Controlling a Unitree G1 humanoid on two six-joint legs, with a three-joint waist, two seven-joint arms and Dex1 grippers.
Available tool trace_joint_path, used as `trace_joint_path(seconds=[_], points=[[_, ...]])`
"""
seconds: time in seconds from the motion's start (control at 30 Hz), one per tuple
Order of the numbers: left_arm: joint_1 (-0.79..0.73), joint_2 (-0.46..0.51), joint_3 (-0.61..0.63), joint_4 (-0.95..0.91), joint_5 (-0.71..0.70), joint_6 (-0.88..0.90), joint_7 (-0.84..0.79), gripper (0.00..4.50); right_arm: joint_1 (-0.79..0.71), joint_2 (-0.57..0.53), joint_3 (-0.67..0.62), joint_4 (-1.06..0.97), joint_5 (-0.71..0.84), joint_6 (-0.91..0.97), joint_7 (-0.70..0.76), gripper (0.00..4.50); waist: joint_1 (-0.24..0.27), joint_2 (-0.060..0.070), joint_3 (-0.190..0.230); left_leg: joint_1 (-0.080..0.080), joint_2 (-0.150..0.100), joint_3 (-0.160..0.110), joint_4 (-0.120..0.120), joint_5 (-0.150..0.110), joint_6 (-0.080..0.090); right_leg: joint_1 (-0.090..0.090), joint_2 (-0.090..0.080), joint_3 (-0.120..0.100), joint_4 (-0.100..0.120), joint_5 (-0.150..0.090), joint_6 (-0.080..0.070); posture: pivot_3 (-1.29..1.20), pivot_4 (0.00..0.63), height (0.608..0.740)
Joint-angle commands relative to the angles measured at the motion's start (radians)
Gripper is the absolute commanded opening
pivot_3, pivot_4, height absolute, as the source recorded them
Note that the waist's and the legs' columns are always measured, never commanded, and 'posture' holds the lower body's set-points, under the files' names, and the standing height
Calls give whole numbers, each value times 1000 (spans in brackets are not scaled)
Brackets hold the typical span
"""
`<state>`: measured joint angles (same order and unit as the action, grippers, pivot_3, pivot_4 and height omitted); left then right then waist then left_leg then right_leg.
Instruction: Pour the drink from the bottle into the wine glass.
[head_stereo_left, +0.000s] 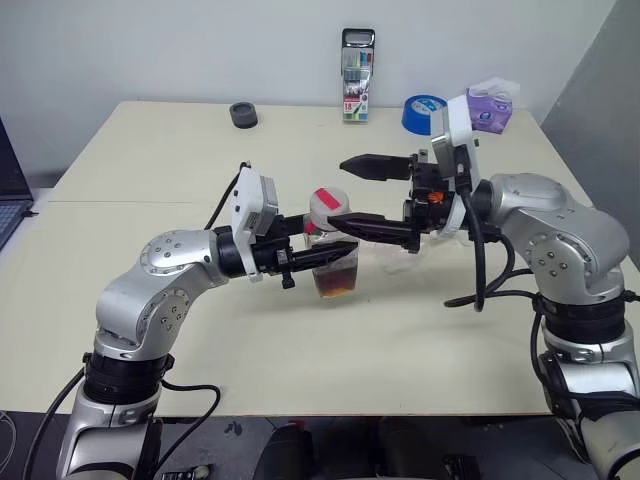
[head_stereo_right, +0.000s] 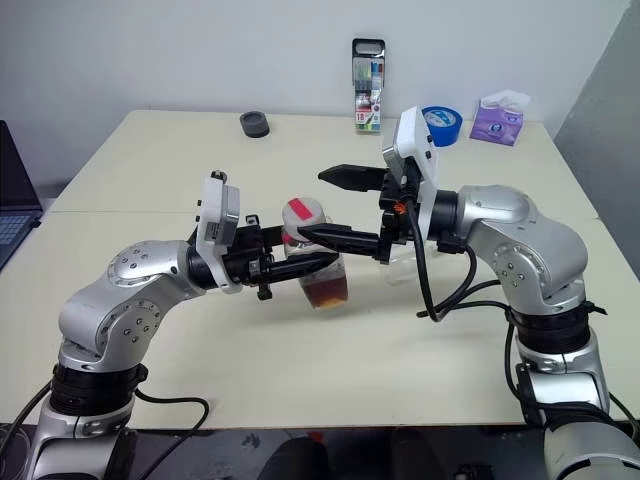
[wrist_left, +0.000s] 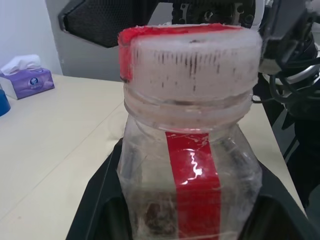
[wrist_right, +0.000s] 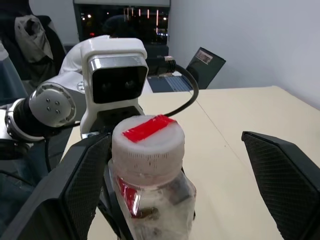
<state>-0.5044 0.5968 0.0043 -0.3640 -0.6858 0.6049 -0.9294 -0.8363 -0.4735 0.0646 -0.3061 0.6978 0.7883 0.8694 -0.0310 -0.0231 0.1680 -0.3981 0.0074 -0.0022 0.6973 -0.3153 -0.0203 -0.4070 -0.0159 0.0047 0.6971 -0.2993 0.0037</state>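
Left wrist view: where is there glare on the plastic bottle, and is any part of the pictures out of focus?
Left wrist view: a white glint sits on the red label strip of the clear plastic bottle; the purple tissue box behind is soft. Right wrist view: the open right gripper's black fingers blur at the edges.

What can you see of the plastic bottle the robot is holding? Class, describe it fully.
The bottle is small, clear plastic, wide-necked, with a red strip down its side and a white ribbed cap topped with red, still screwed on. A little dark red-brown drink sits at its bottom. It stands upright just above the table, clamped at its body by the left gripper. The right gripper is open, one finger on each side of the cap, not touching it.
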Motion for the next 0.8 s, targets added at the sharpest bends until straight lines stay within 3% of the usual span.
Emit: trace_joint_path(seconds=[0.03,0.43,0.8], points=[[-12,-2,18,-37,-14,-23,-5,1853,-25,43,7,-8,8,-23,-16,4459,0,0,0,0,0,0,0,0,0,0,0,0,0,0,0,0,150,740],[-19,2,19,-35,-11,-21,-4,1853,-40,102,38,49,-54,-83,-21,4459,1,0,0,0,0,0,0,0,0,0,0,0,0,0,0,0,150,740],[-26,1,18,-27,-9,-23,-8,1853,-29,38,2,54,-45,-68,-1,4459,1,0,0,0,0,0,0,0,0,0,0,0,0,0,0,0,150,740]])
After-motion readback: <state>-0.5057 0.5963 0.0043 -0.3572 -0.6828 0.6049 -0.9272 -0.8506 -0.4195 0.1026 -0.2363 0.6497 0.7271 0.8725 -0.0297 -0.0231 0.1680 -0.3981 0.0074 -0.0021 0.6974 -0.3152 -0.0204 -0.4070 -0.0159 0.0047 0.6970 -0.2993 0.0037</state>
